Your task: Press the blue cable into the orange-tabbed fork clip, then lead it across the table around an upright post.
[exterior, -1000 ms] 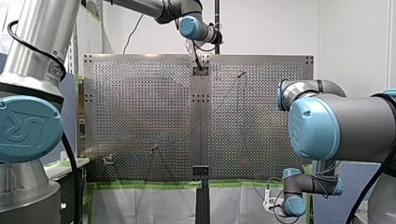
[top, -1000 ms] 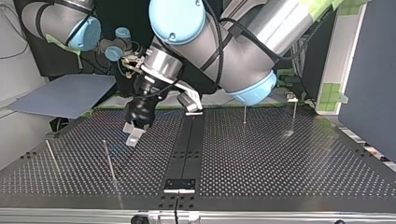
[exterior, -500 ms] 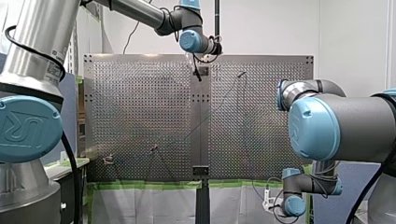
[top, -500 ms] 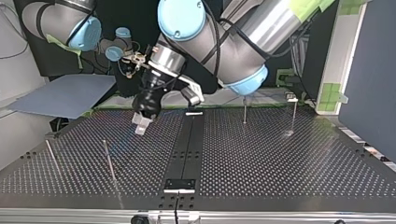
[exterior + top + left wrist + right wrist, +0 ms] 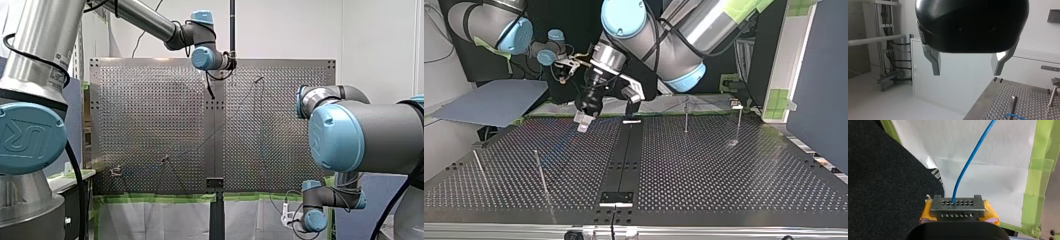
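Observation:
The blue cable [image 5: 965,167] runs out from between the yellow pads of my right gripper [image 5: 957,206], which is shut on the metal block the cable comes out of, off the table's near edge over white sheeting. In the front view my right gripper [image 5: 286,214] hangs low, below the table's edge. My left gripper [image 5: 966,73] is open with nothing between its metal fingers. It hovers above the table [image 5: 724,175] in the top view, left of the middle strip [image 5: 583,121]. A small clip [image 5: 116,171] sits at the front view's lower left. Under my left gripper a bit of blue cable [image 5: 1013,115] lies by a post [image 5: 1011,106].
Thin upright posts stand at the top view's left [image 5: 541,172] and near the far right [image 5: 686,119]. A black strip [image 5: 624,160] runs down the table's middle. A grey board [image 5: 494,102] lies beyond the table's far-left corner. A white cabinet [image 5: 958,82] stands past the table's edge.
My left gripper has shifted up and to the right in the top view. My right arm has not moved.

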You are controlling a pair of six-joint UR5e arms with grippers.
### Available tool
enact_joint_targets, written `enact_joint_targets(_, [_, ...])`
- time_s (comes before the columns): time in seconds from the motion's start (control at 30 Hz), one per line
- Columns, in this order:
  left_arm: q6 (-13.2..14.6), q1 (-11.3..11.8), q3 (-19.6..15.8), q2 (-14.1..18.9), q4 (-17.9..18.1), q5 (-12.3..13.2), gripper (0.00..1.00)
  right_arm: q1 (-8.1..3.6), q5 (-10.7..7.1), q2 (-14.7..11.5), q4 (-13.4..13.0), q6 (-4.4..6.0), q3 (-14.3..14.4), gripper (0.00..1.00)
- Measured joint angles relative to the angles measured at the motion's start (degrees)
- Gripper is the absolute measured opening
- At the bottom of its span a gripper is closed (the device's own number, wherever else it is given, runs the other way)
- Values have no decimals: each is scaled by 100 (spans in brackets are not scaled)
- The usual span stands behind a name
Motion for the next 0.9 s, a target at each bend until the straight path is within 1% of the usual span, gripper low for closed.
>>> enact_joint_targets(0.37, [3,-18,-555,1,555,-22,100,-7,0,3,0,0,-4,1])
enact_joint_targets(0.6, [6,-20,-907,0,907,-101,100,-5,0,2,-1,0,-10,1])
enact_joint_targets(0.9, [14,-20,-1331,0,1331,-123,100,4,0,3,-1,0,-17,1])
